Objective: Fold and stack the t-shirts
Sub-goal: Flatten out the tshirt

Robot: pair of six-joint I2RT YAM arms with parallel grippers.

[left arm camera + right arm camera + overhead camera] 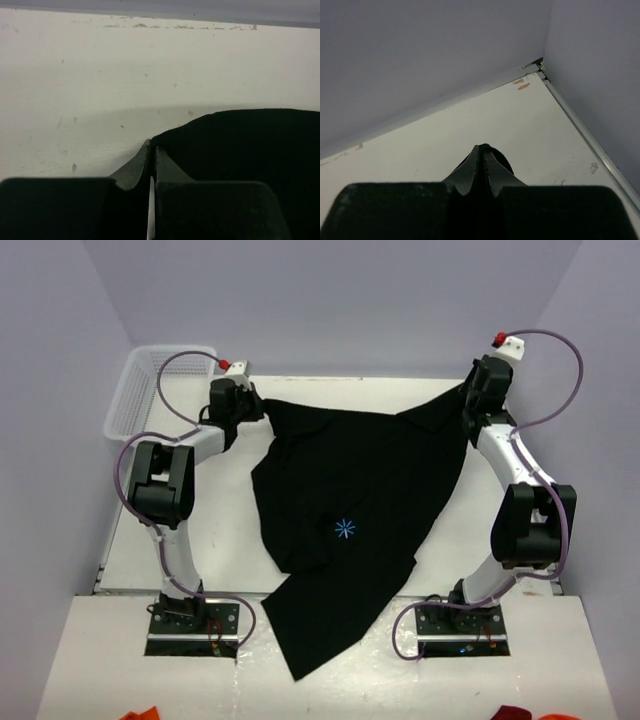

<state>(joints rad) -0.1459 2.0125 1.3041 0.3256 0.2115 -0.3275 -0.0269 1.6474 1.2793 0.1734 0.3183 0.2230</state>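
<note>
A single black t-shirt [360,490] is held up by its two far corners over the middle of the white desk [225,540]. It is widest along its far edge, where it spans the gap between the two arms, and it narrows toward the near side. There one end hangs over the desk's front edge and rests on the lower white board [100,660], between the two arm bases. A small blue star-shaped mark [345,529] shows near the middle of the cloth. The left hand [252,412] sits at the shirt's far left corner with its fingers pressed together. In the left wrist view the tips meet right at the edge of the black cloth, which runs off to the right – the hand is clamped on that corner. The right hand [468,408] is at the far right corner, its fingers likewise closed. The right wrist view shows a small fold of black cloth pinched between the tips, with bare desk and the corner of the walls beyond. A white mesh basket [135,400] stands at the desk's far left corner – beside the left arm and apart from the shirt.
</note>
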